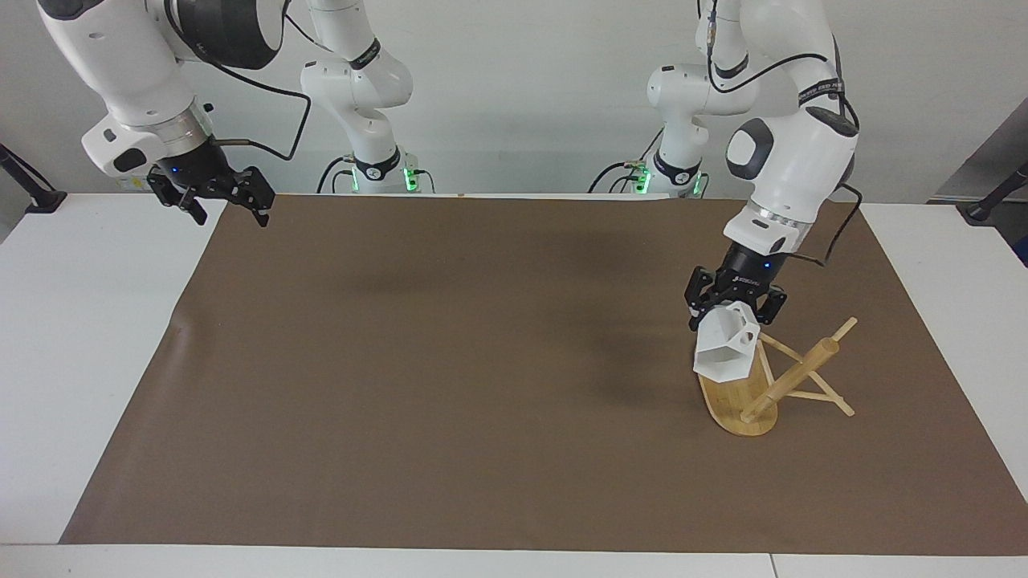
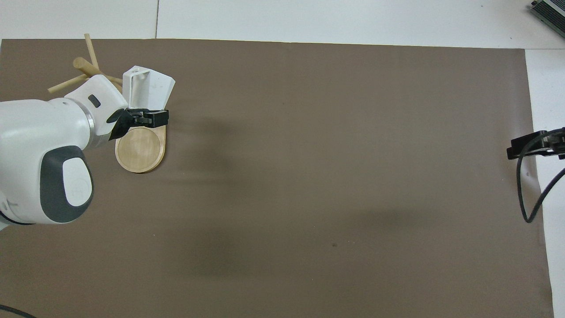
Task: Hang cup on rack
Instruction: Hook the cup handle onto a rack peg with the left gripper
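Note:
My left gripper (image 1: 735,310) is shut on the white faceted cup (image 1: 725,350), gripping it by the end away from its mouth. The cup hangs tilted, with its open mouth turned down and toward the facing camera. It is over the flat oval base of the bamboo rack (image 1: 736,404), beside the pegs. In the overhead view the left gripper (image 2: 142,116) and the cup (image 2: 150,85) cover part of the rack (image 2: 139,149). My right gripper (image 1: 229,213) waits open and raised over the mat's corner at the right arm's end; only its edge (image 2: 535,144) shows from overhead.
A brown mat (image 1: 450,361) covers most of the white table (image 1: 72,337). The rack's thick post (image 1: 791,378) and thin pegs slant away from the cup toward the left arm's end of the table. A black cable hangs from the right arm.

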